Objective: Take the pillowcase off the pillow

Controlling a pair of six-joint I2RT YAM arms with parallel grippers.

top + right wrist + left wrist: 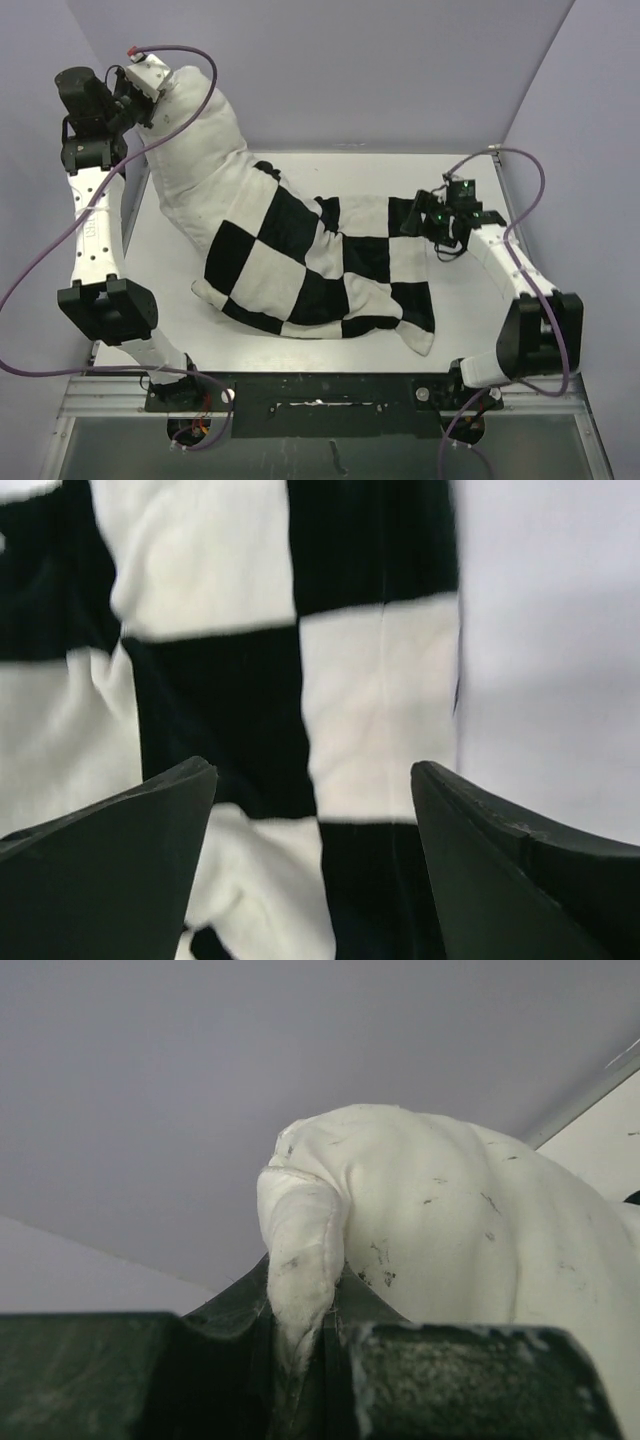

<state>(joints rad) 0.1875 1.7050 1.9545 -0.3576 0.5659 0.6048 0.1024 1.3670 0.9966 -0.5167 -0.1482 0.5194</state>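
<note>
Right at the left wrist lens, a corner of the pillow (300,1290) is pinched between our left fingers (450,1380), which are closed tight on its seamed edge. From above, that corner is held high at the far left. The plump off-white body slopes down from it to the counter (230,350), and its lower half is inside the pillowcase (320,270). The checkered cover sits bunched around the pillow's middle and trails out flat and seemingly empty to the right. There our right fingers (100,860) are spread open over its edge, gripping nothing, with bare counter just beside them. We cannot tell whether they touch the cloth. We judge the stripping about half done. Next, the right fingers probably need to settle onto the loose checkered end and close firmly. That would anchor the cover while the left arm draws the pillow up and away.
</note>
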